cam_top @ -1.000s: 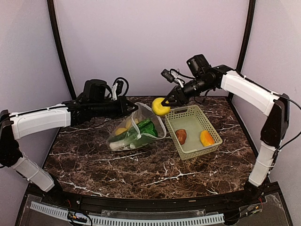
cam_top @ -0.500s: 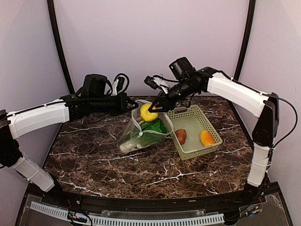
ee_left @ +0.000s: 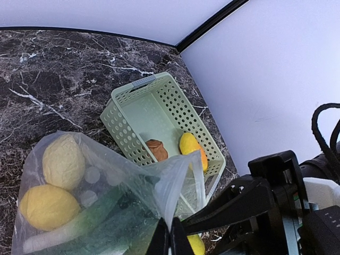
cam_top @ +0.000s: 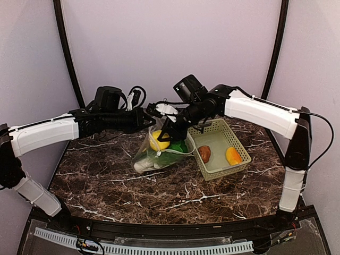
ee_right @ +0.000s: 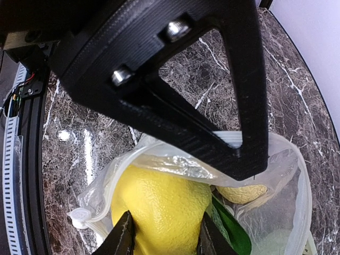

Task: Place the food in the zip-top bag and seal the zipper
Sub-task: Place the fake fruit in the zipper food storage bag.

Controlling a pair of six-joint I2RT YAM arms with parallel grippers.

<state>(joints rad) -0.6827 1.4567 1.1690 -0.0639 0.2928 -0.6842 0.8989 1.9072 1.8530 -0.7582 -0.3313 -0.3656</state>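
1. The left end effector (cam_top: pixel 151 118), left of centre in the top view, is clenched on the upper rim of the zip-top bag (cam_top: pixel 159 156). The left wrist view shows its fingertips pinched together on a fold of the plastic, holding the mouth raised.
2. The zip-top bag stands at mid-frame with its lower end on the counter (cam_top: pixel 133 186), just left of the basket (cam_top: pixel 228 171).
3. The right end effector (cam_top: pixel 161 139) grasps a yellow piece (cam_top: pixel 158 141) between its fingers. The right wrist view shows this piece at the bag's mouth, inside the rim.
4. The zipper (ee_right: pixel 98 210) shows as a whitish strip along the mouth edge. The mouth is open and the strip is not joined.
5. The bag holds the green cabbage (cam_top: pixel 179 146), a pale rounded piece (ee_left: pixel 64 161) and a second yellow piece (ee_left: pixel 48 206).
6. The basket, right of centre, holds a brown piece (cam_top: pixel 204 153) and an orange piece (cam_top: pixel 233 155), lying apart from each other.
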